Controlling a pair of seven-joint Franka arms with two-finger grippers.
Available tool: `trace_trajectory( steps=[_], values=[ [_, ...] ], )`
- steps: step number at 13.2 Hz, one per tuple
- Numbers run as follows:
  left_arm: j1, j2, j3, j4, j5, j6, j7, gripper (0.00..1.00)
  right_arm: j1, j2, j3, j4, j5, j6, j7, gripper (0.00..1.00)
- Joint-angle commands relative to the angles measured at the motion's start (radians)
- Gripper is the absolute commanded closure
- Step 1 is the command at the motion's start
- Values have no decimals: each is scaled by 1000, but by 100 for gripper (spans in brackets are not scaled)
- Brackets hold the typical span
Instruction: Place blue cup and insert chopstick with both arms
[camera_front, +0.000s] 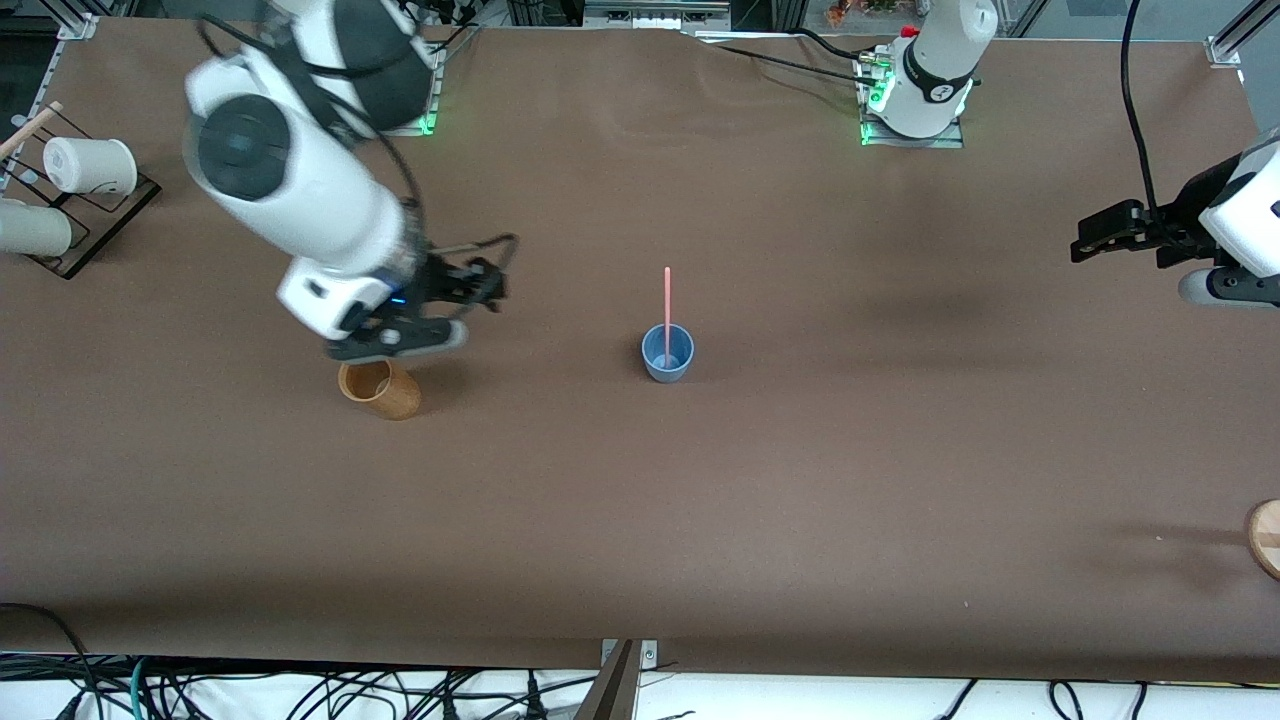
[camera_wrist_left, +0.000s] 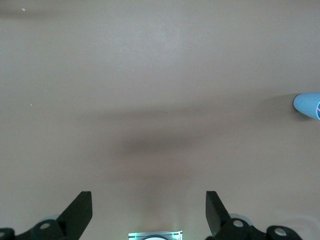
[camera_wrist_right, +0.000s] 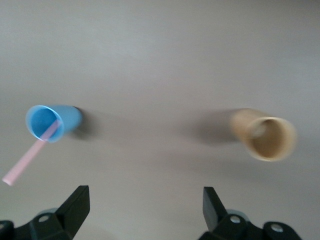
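The blue cup stands upright at the centre of the front view on the brown table, the pink chopstick leaning inside it. The right gripper, fingers spread and empty, hovers above the orange-brown cup at centre-left. The left gripper, fingers likewise apart, waits at the frame's right edge.

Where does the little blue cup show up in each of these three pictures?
Front view: the blue cup stands upright mid-table, the pink chopstick in it.
Left wrist view: only a sliver of the cup shows at the picture's edge.
Right wrist view: the cup appears with the chopstick poking out.
Shared landmark: the brown table.
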Motion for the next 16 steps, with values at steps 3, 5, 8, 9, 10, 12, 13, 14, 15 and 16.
trace_trajectory(
  steps=[3,5,8,9,10,12,13,14,15,16],
  values=[
    [18,-15,-12,-20,7,14,67,0,-56,-222,-157,-219,4,-23,-316,0],
    [16,-12,-12,-20,5,14,67,0,-57,-242,-169,-231,4,-61,-341,0],
    [16,-14,-12,-21,5,12,66,0,-57,-242,-167,-228,1,-70,-336,0],
    [16,-12,-10,-20,5,12,66,0,-57,-242,-167,-225,2,-72,-336,0],
    [16,-12,-12,-20,5,12,67,0,-57,-242,-167,-224,5,-72,-336,0],
    [16,-12,-12,-21,5,12,66,0,-57,-242,-166,-223,4,-72,-336,0],
    [16,-12,-12,-20,5,12,66,0,-57,-244,-165,-223,4,-72,-339,0],
    [16,-14,-12,-21,5,12,66,0,-57,-244,-167,-223,5,-72,-341,0],
    [16,-14,-12,-21,5,12,66,0,-57,-244,-166,-223,5,-72,-342,0],
    [16,-12,-12,-21,5,12,67,0,-57,-245,-167,-223,5,-72,-342,0]
  ],
)
